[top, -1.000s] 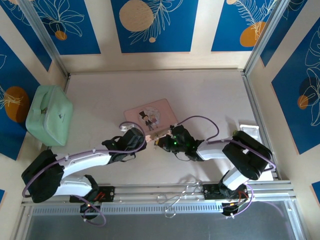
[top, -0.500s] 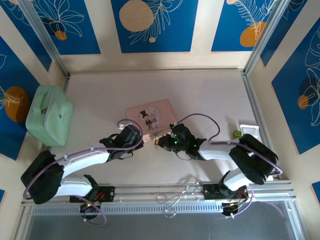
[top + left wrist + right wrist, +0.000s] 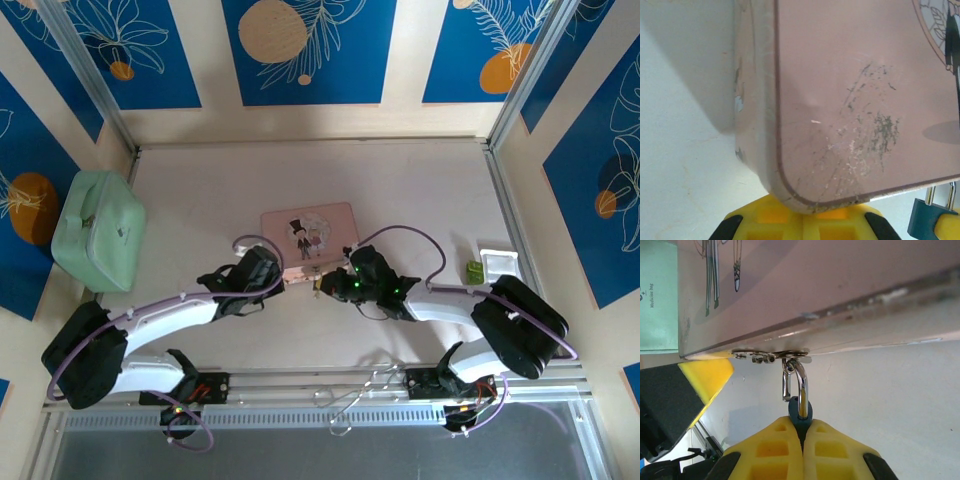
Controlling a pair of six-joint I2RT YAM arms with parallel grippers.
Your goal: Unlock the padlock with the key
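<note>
Right jaws pinching padlock point(image 3: 800, 416), hung from hasp point(image 3: 772, 356)

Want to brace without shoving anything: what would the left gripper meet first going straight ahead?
The pink picture box: its rounded near corner sits directly ahead of the left gripper, seemingly touching its fingertips, though depth is unclear.

Tiny blue-bodied padlock point(image 3: 799, 417), silvery shackle looped through the hasp point(image 3: 772, 356) of the pink box point(image 3: 815, 285), body clamped by the right gripper point(image 3: 801, 435).
</note>
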